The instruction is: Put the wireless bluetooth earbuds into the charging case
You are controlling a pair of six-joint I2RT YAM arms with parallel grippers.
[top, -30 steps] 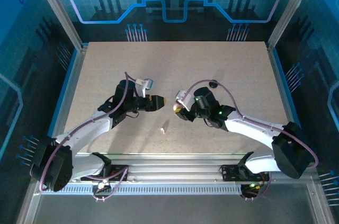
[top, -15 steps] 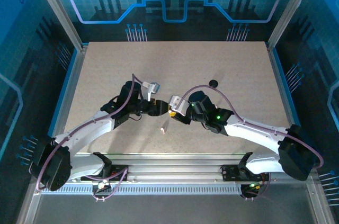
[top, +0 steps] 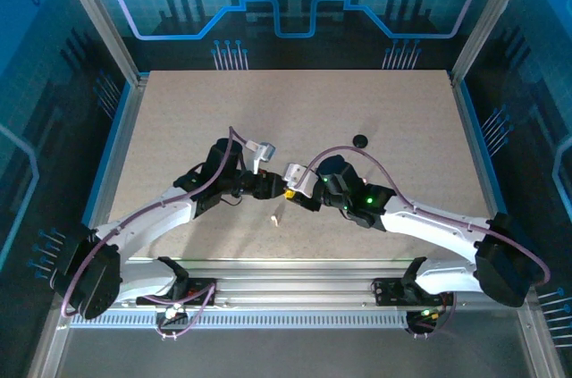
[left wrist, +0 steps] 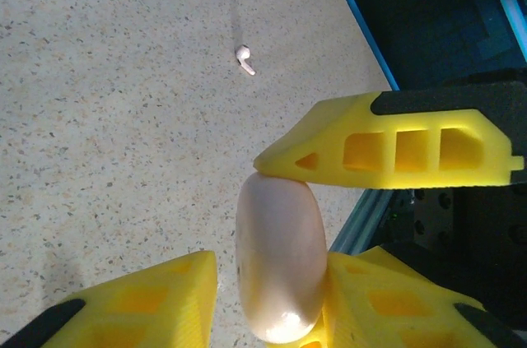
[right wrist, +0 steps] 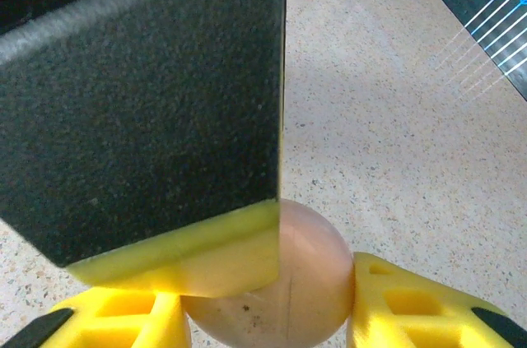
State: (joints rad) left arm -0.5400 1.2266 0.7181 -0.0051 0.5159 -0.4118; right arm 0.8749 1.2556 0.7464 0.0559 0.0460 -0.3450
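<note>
A round pink charging case (right wrist: 309, 282) hangs well above the table, its lid closed. My right gripper (right wrist: 268, 282) is shut on it across its width, and one of its fingers (left wrist: 387, 142) rests on the case's top edge. My left gripper (left wrist: 272, 264) reaches in from the other side and straddles the case (left wrist: 280, 257) edge-on. Its right finger touches the case and a narrow gap shows at its left finger. The two grippers meet at the table's middle, left gripper (top: 277, 185) against right gripper (top: 291, 189). A whitish earbud (top: 276, 217) lies on the table just in front of them, earbud (left wrist: 243, 58).
A black puck (top: 360, 140) lies behind the right arm. The speckled tabletop (top: 179, 119) is bare to the back and left. A metal frame rail (top: 116, 146) bounds the left side.
Both arms have moved inward until the grippers met over the table's middle. The left gripper's jaws have narrowed around the pink case. The earbud on the table has not moved.
</note>
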